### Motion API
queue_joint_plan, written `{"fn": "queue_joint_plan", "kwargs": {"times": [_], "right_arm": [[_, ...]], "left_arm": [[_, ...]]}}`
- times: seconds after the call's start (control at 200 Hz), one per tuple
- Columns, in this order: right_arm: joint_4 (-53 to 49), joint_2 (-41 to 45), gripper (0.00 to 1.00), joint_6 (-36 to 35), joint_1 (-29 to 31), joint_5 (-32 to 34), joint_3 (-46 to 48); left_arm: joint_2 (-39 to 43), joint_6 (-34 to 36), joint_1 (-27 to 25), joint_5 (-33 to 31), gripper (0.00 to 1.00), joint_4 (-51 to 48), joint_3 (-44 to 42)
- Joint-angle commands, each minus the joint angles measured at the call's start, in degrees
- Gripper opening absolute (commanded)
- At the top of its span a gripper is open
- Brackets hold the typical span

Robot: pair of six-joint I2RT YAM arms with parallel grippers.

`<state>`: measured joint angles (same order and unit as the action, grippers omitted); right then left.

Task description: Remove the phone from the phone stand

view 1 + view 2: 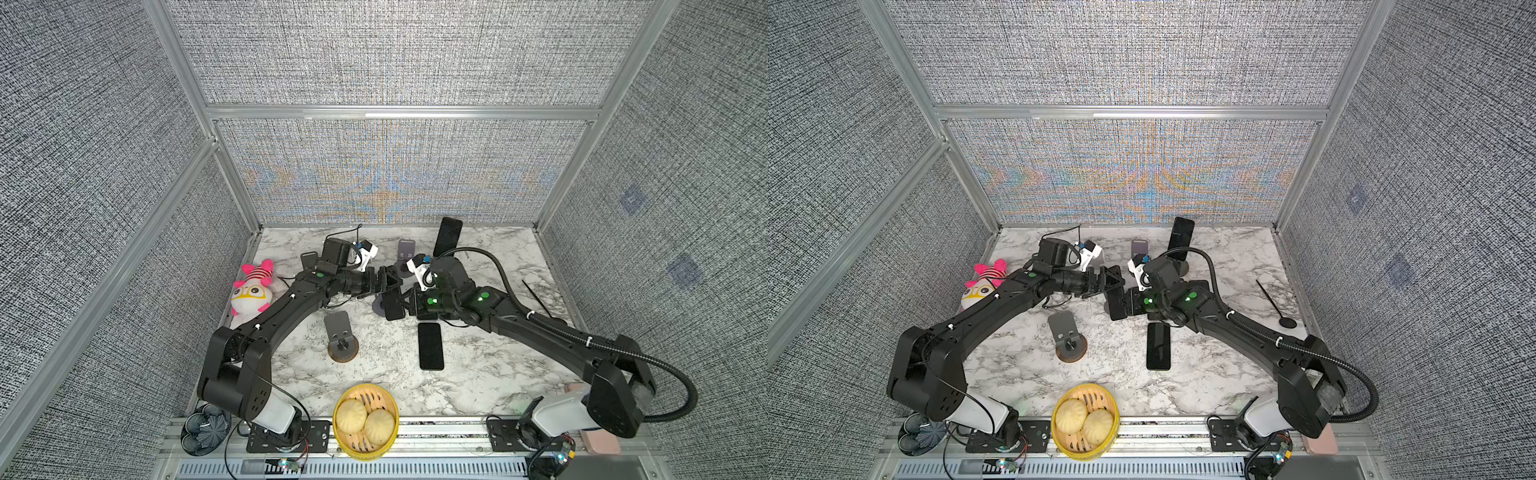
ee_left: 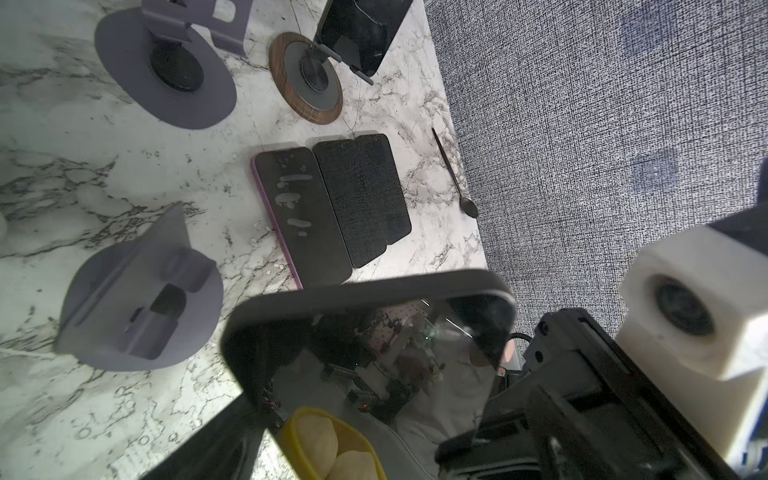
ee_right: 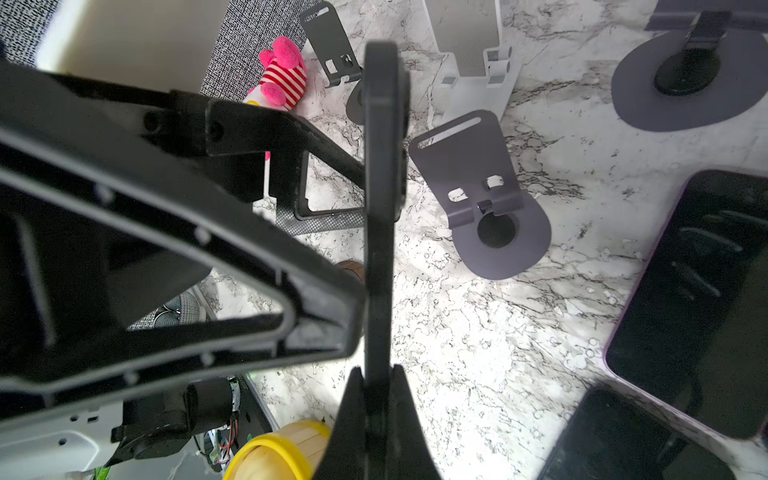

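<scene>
The right hand [image 3: 376, 384] is pinching the black phone [image 3: 382, 145] by its thin edge, holding it up over the middle of the surface [image 1: 478, 374]. The left hand [image 1: 390, 281] is gaping wide just beside the black phone, gripping nothing. The black phone is hanging clear of the grey phone stand [image 3: 486, 178] standing near it. A second phone [image 1: 431, 345] is lying flat nearer the front edge, with bare room toward the right edge.

Left arm [image 1: 282, 320] and right arm [image 1: 540, 332]: matte black shells
Green lights [image 1: 483, 296] dot the wrists, above white base housings [image 1: 557, 415], white camera mounts [image 1: 417, 268] and a ribbed black hose [image 1: 690, 384]; the left gripper [image 1: 390, 283] has triangular, screw-dotted finger frames.
</scene>
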<state>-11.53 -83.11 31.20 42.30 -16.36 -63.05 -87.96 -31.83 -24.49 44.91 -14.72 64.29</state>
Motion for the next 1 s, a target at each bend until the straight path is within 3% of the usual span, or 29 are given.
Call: {"fn": "queue_joint_plan", "kwargs": {"times": [0.0, 0.35, 0.76, 0.995], "right_arm": [[1.18, 1.0, 0.0, -0.78, -0.42, 0.03, 0.5], [-3.72, 6.55, 0.0, -1.89, -3.47, -0.15, 4.57], [-25.71, 16.34, 0.0, -8.1, -13.13, -4.14, 10.77], [-35.97, 22.11, 0.0, -7.75, -17.63, -3.82, 15.17]], "left_arm": [[0.12, 1.4, 0.07, -0.82, 0.98, -0.2, 0.65], [-0.83, 2.13, 0.15, -0.17, 0.98, -1.62, 1.36], [-0.29, 3.61, -0.01, -2.25, 0.98, -5.21, 2.44], [4.37, 0.75, -7.78, -14.04, 0.98, -4.49, -2.13]]}}
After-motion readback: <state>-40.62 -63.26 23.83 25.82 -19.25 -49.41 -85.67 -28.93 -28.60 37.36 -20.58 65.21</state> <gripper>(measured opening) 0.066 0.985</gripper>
